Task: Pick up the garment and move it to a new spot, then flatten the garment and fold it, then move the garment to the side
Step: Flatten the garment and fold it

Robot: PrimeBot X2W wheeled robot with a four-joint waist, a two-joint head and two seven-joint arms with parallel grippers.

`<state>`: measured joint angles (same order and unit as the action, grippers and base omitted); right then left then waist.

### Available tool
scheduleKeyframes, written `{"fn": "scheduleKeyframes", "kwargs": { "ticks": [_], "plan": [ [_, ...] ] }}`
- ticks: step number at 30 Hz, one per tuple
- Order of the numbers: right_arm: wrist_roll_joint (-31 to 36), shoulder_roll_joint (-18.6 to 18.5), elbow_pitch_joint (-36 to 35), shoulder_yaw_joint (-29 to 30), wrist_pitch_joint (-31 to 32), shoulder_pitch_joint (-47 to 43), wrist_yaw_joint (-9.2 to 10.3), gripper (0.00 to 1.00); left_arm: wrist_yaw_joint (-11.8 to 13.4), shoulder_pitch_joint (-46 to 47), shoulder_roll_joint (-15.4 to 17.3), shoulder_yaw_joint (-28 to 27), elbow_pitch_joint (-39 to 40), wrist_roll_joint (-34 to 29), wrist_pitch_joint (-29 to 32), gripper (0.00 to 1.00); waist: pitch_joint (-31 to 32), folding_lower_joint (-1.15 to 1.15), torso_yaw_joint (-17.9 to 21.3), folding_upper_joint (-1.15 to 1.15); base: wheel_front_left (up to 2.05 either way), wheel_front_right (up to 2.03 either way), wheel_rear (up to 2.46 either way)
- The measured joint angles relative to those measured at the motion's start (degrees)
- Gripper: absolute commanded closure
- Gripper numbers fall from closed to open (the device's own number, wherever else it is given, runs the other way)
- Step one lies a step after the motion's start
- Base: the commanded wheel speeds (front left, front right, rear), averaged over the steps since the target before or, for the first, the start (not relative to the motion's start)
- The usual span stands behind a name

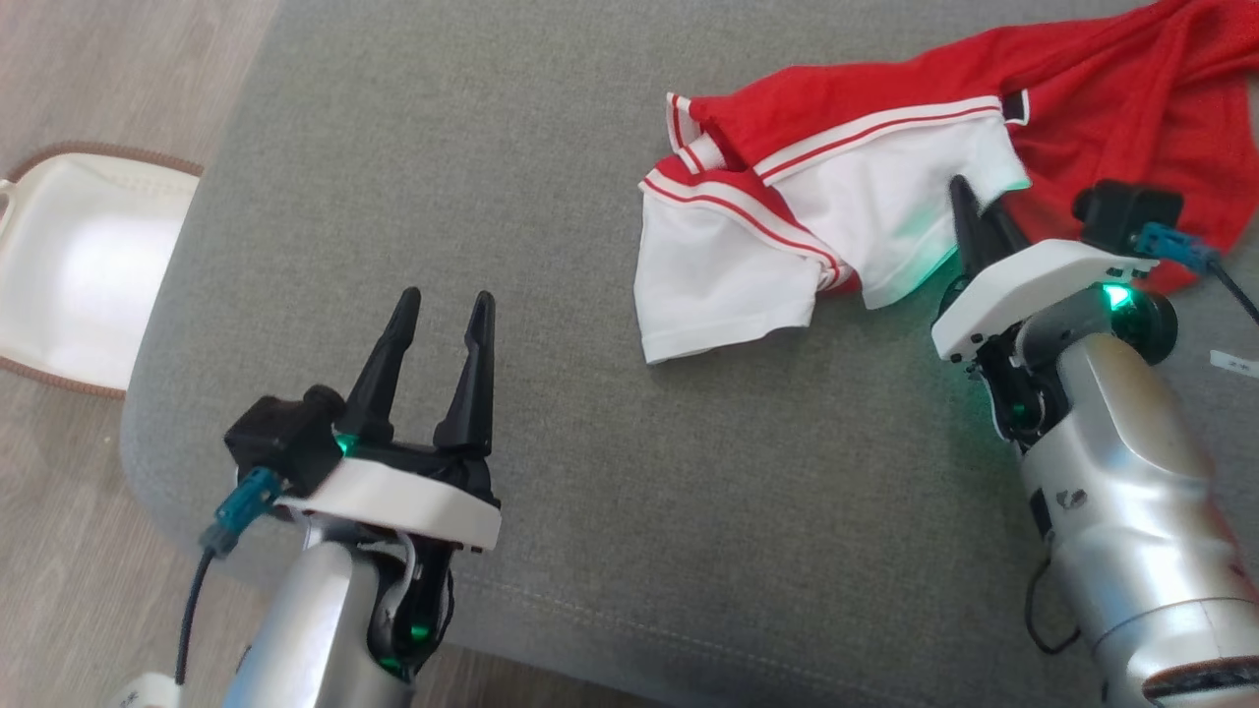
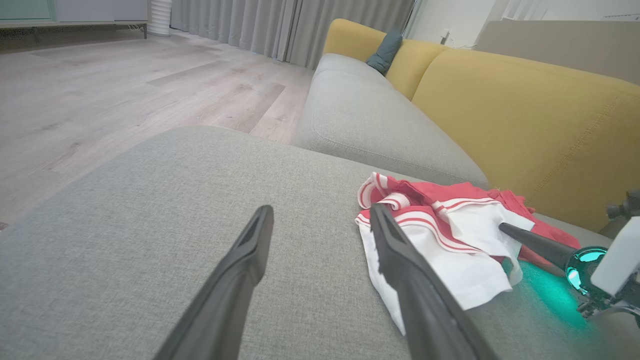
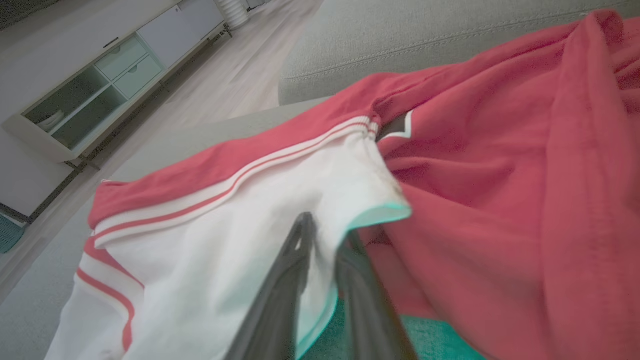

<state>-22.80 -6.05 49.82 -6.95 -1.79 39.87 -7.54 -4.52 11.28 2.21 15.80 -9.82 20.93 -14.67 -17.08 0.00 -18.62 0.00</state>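
While the left gripper [image 1: 440, 305], fingers [image 1: 472, 374] spread, hangs well to its left, the right gripper [image 1: 972, 197] clamps the garment [image 1: 885, 197] by its white edge.

Living room in a home.
Furnished with a yellow-backed sofa [image 2: 500, 115] bearing a dark teal pillow [image 2: 384, 52], a grey upholstered ottoman [image 1: 590, 442] in front, long grey curtains [image 2: 280, 25], pale wood-plank flooring [image 2: 125, 90], and a low white sideboard [image 3: 100, 75] with drawers and open shelves along a wall.
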Motion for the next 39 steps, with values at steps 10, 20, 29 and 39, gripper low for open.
{"fn": "scheduleKeyframes", "kwargs": {
  "ticks": [10, 20, 29, 39],
  "plan": [
    [-2.5, -0.5, -3.8, -3.9, -1.1, 0.2, 0.0, 1.0, 0.1, -0.1, 0.0, 0.0, -0.8, 0.6, 0.0, 0.0, 2.4, 0.0, 0.8, 0.0, 0.0, 0.0, 0.0],
    [-0.2, -5.6, -6.8, -4.6, 10.0, 20.4, 0.0, 1.0, 0.6, -0.1, 0.0, 4.6, -0.8, 4.1, 0.0, 0.0, 1.5, 0.0, -5.1, 0.0, 0.0, 0.0, 0.0],
    [14.5, -7.8, 12.7, 1.9, 10.2, 35.9, 0.0, 0.0, 2.0, -0.2, 0.1, 7.5, -0.6, 6.5, 0.0, 0.0, -1.0, 0.0, -12.3, 0.0, 0.0, 0.0, 0.0],
    [26.2, -6.6, 21.9, 7.8, 5.6, 37.7, 0.0, 0.0, 2.0, -0.1, 0.0, 6.7, -0.8, 5.7, 0.0, 0.0, -0.2, 0.0, -12.2, 0.0, 0.0, 0.0, 0.0]
  ]
}}
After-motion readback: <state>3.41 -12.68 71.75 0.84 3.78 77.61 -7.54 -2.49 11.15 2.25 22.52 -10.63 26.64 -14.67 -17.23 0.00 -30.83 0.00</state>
